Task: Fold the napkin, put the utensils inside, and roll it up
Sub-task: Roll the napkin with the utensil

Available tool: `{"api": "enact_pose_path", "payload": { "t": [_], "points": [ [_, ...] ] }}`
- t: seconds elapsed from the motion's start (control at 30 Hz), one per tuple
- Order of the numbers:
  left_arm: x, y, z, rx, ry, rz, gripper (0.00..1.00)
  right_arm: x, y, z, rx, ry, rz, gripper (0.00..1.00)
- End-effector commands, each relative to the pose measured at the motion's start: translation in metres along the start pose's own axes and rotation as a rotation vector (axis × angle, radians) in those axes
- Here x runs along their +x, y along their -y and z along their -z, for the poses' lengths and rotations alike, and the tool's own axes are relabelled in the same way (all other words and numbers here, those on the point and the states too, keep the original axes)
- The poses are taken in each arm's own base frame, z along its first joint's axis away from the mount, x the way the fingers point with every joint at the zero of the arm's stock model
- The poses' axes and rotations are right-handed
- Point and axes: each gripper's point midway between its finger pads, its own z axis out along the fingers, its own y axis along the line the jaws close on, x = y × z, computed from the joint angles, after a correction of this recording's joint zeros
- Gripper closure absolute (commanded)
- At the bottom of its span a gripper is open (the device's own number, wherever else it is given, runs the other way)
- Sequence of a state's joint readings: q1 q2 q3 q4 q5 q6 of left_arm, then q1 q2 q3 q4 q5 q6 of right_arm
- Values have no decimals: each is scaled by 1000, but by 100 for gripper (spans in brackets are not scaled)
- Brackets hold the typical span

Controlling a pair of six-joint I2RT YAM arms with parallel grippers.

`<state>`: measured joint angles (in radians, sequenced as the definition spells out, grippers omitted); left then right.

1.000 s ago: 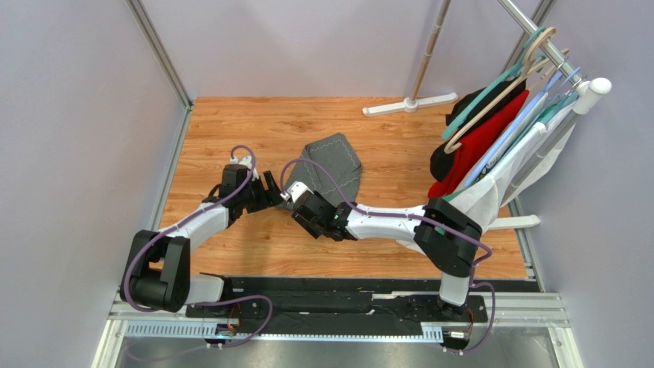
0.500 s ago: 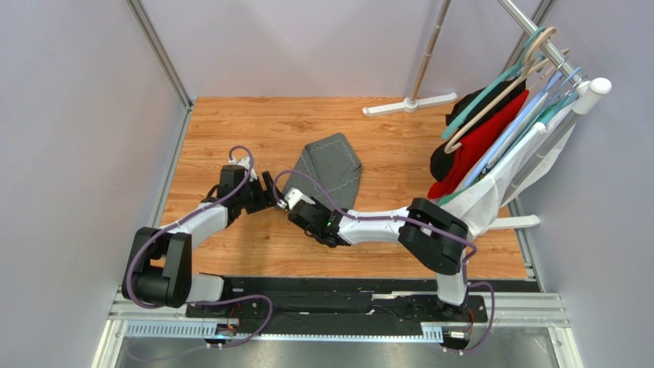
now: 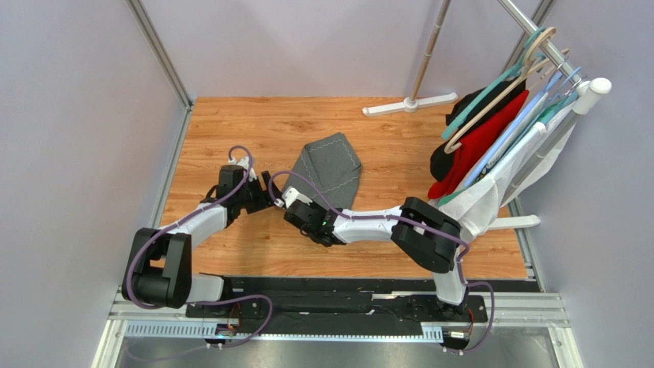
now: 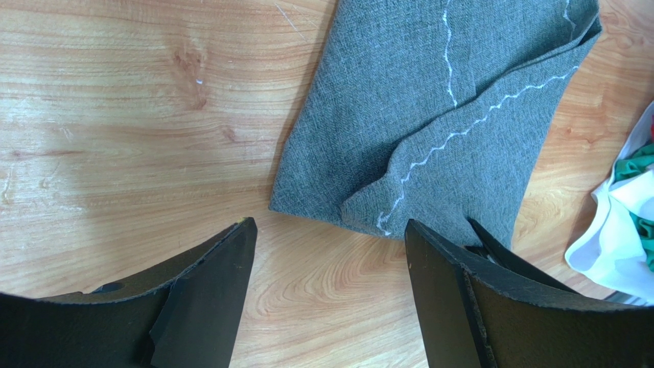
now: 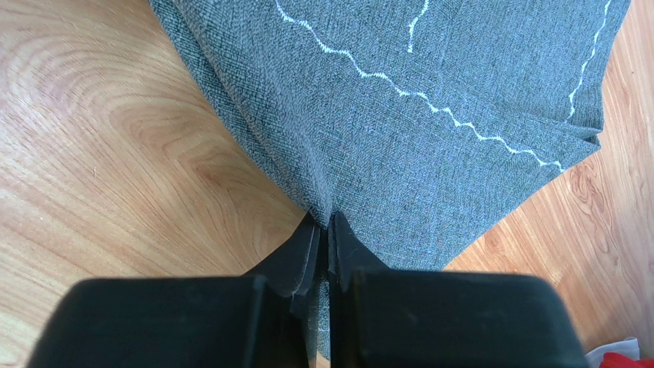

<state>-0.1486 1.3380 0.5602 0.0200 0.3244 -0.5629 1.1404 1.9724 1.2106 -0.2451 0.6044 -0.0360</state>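
I see right gripper (image 5: 323,222) jaws clamped on napkin (image 5: 430,92) edge | my left gripper (image 4: 330,226) jaws apart, above table (image 4: 115,115), beside napkin corner

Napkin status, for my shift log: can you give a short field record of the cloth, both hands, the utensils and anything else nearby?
napkin: dark grey, pale zigzag stitching, folded over itself, lying on the wooden table
right hand: shut, pinching the napkin's near edge
left hand: open, holding nothing, just short of the napkin's near corner
utensils: none visible in any view
nearby: garments on hangers, red and black among them, at the right
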Motion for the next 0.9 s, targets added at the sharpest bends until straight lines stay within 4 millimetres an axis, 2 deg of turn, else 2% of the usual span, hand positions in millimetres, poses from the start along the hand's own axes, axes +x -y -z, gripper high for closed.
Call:
{"api": "enact_pose_path", "payload": {
  "t": [0.0, 0.27, 0.3, 0.47, 0.63, 0.83, 0.87],
  "points": [
    [-9, 6, 5, 24, 43, -11, 20, 7, -21, -4, -88, -32, 12, 97],
    [-14, 1, 18, -20, 95, -30, 19, 0, -48, 15, -317, -64, 7, 100],
    [-18, 1, 22, -27, 120, -37, 19, -2, -49, 17, -338, -69, 3, 100],
    [-9, -6, 32, -46, 142, -23, 19, -10, -52, 27, -456, -87, -76, 100],
    [-7, -15, 37, -88, 162, -32, 19, -16, -35, 21, -416, -83, -98, 100],
    [-12, 2, 41, -6, 178, -76, 19, -21, -12, 10, -281, -63, -108, 100],
    [-7, 1, 41, -1, 167, -74, 19, -20, -7, 8, -246, -62, -113, 100]
  ]
}}
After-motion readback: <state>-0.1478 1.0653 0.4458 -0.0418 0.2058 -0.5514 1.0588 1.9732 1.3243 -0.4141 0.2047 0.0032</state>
